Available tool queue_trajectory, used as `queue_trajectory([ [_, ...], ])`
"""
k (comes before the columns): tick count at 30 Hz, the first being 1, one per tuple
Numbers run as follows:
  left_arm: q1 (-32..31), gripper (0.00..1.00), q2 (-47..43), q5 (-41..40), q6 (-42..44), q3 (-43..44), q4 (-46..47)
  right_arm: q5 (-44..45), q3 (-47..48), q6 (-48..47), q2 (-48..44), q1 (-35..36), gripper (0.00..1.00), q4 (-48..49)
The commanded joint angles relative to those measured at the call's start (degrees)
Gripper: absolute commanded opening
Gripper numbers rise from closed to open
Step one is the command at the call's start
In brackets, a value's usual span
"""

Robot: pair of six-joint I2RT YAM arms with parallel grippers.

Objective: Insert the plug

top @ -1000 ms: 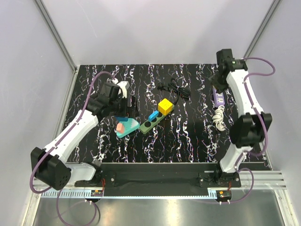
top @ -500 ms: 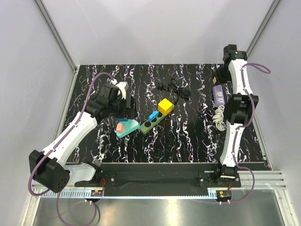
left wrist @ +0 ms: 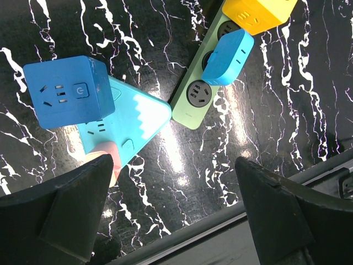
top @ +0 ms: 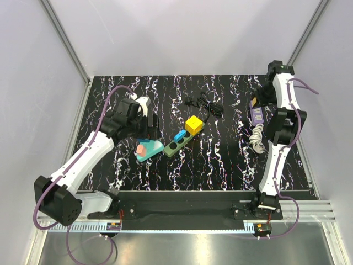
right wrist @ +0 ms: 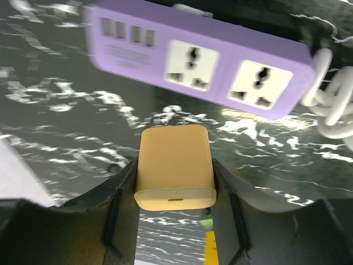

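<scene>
My right gripper [right wrist: 175, 176] is shut on a pale orange plug adapter [right wrist: 175, 165], its prongs pointing away toward a purple power strip [right wrist: 204, 55] with two sockets and USB ports. In the top view the purple strip [top: 256, 114] lies at the right of the table, and the right gripper [top: 263, 95] hovers at its far end. My left gripper [left wrist: 171, 210] is open and empty above the table near a teal triangular strip [left wrist: 129, 124] and a green strip [left wrist: 201, 91].
A blue cube adapter [left wrist: 66, 91] sits on the teal strip. A blue plug [left wrist: 231, 48] and a yellow cube [left wrist: 259, 12] sit on the green strip. A white coiled cable [top: 257, 137] lies by the purple strip. A black cable [top: 204, 103] lies mid-table.
The right arm has swung down and toward the far right, carrying the orange plug to the purple strip's far end. The left arm has barely moved.
</scene>
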Motion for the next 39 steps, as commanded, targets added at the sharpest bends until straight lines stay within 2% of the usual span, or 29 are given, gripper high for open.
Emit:
queue_trajectory([
  [1,-0.2,0.98,-1.6,0.5,1.0,-0.2,2.0,-2.1,-3.6,-2.5,-1.9,-0.1,0.0,-15.9],
  [6,-0.2,0.98,-1.8,-0.5,1.1,-0.3,2.0,1.1,-5.6,-4.7,-3.1,-0.8,0.0,-17.2],
  [16,-0.2,0.99,-2.1,-0.1,1.3,-0.3,1.9,-0.2,-10.5,-9.1,-5.1,-3.6,0.0,-16.9],
  [29,-0.2,0.99,-2.7,-0.3,1.3,-0.4,1.9,-0.2,-7.2,-8.9,-7.0,-4.1,0.0,-17.3],
  [39,-0.2,0.99,-2.8,-0.5,1.3,-0.6,1.9,-4.3,-13.7,-8.1,-8.1,-4.2,0.0,-17.1],
])
